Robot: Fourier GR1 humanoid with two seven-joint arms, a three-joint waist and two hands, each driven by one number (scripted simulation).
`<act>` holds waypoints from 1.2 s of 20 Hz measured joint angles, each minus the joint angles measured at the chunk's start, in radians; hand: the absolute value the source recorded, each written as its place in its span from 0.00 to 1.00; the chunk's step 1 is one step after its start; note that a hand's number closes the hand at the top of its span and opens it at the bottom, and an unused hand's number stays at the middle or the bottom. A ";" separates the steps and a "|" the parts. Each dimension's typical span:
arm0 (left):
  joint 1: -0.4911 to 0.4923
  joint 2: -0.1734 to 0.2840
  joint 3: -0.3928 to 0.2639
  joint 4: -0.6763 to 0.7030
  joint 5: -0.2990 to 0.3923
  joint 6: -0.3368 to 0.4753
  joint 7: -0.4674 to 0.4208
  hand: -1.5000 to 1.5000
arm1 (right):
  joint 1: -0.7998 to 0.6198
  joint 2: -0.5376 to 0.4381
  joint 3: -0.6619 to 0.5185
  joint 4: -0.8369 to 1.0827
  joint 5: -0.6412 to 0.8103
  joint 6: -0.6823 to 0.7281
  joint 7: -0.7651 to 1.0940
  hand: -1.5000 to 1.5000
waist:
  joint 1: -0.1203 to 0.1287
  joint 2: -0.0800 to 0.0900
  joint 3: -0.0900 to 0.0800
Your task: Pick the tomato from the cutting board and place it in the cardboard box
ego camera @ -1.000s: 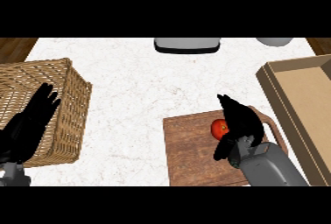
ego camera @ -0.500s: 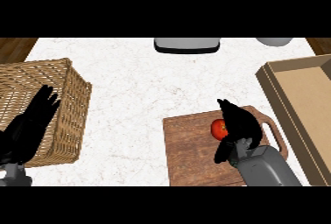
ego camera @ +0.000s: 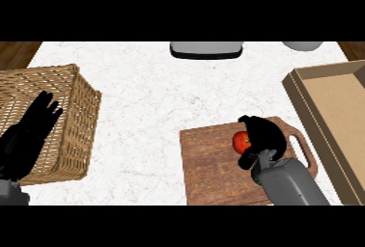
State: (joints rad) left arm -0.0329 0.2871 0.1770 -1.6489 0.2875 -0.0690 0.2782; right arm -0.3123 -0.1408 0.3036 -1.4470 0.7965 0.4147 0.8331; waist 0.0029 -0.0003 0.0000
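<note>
A red tomato (ego camera: 240, 141) lies on the wooden cutting board (ego camera: 214, 171) near its far right corner. My right hand (ego camera: 267, 137) sits against the tomato's right side, with fingers curled over its top and the thumb under its near side. Most of the tomato's right half is hidden by the hand. The cardboard box (ego camera: 341, 103) stands open just right of the board, along the counter's right edge. My left hand (ego camera: 30, 137) rests open at the lower left, fingers up, over the wicker basket.
A wicker basket (ego camera: 71, 103) stands at the left of the white marble counter. At the far edge sit a grey appliance (ego camera: 205, 49) and a pale bowl (ego camera: 303, 46). The board's handle loop (ego camera: 299, 144) lies between my right hand and the box.
My right hand has drawn slightly nearer, and its fingers and thumb have curled in around the tomato. The tomato and the board have stayed in place, and the left hand has shifted slightly left.
</note>
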 measured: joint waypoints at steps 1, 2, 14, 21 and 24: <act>-0.005 -0.006 -0.003 0.000 -0.006 0.003 0.004 0.50 | -0.003 0.004 0.001 0.001 0.010 -0.004 -0.010 1.00 | 0.000 0.000 0.000; -0.007 -0.003 0.005 0.002 -0.001 -0.005 0.005 0.50 | 0.004 0.000 0.002 -0.016 0.014 -0.004 -0.023 1.00 | -0.001 0.000 0.000; 0.006 -0.033 0.001 -0.011 -0.039 -0.017 0.003 0.50 | -0.164 -0.009 -0.138 0.283 0.084 -0.126 -0.179 1.00 | 0.009 0.002 0.000; -0.001 -0.042 0.011 -0.015 -0.041 -0.020 0.015 0.50 | -0.308 -0.020 -0.226 0.525 0.125 -0.241 -0.228 1.00 | 0.009 0.003 0.000; 0.011 -0.049 0.016 -0.010 -0.045 -0.027 -0.003 0.50 | -0.347 -0.024 -0.228 0.544 0.157 -0.267 -0.208 1.00 | 0.007 0.002 0.000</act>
State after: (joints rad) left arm -0.0219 0.2384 0.1926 -1.6585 0.2423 -0.0955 0.2752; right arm -0.6595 -0.1651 0.0757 -0.9030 0.9539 0.1475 0.6247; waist 0.0097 0.0017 0.0002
